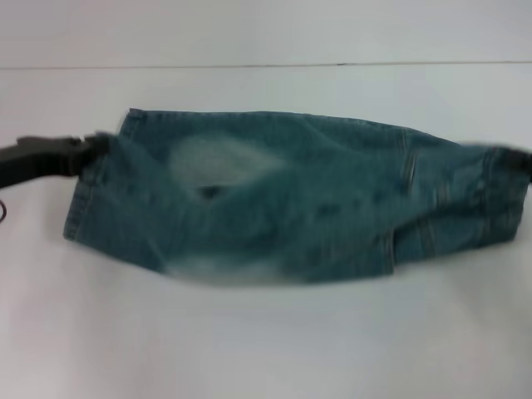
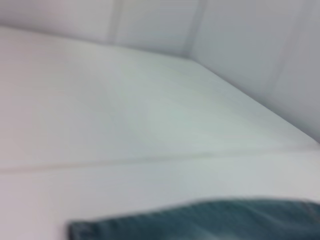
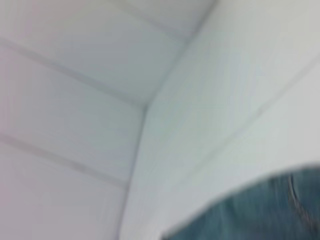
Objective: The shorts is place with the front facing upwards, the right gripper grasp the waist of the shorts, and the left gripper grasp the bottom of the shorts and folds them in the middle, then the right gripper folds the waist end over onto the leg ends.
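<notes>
Far left of the head view: left gripper, black, reaching in from the edge just above the white worktop. Fingers narrow and, as far as the blur allows, pinched on the far corner of the leg ends. Flat stitched hem running down from that corner towards the near side.

Next, across the middle: the shorts, blue-green denim, stretched lengthwise from one gripper to the other and filling most of the width of the view. Doubled over along the long axis, it seems, with the near edge sagging lowest at the centre. One pale faded oval on the upper left part of the cloth, a second pale smear along the low near edge. Whether resting on the worktop or hanging just clear of it: hard to say.

Further right: the waist, gathered and rumpled, at the right end of the cloth.

Far right edge: only a dark sliver of the right gripper, touching the upper corner of the waist. Cannot tell its grip from this.

Left wrist view: a strip of the shorts at one edge, bare worktop beyond, up to pale wall panels.

Right wrist view: a corner of the shorts with a line of stitching, against pale panels.
</notes>
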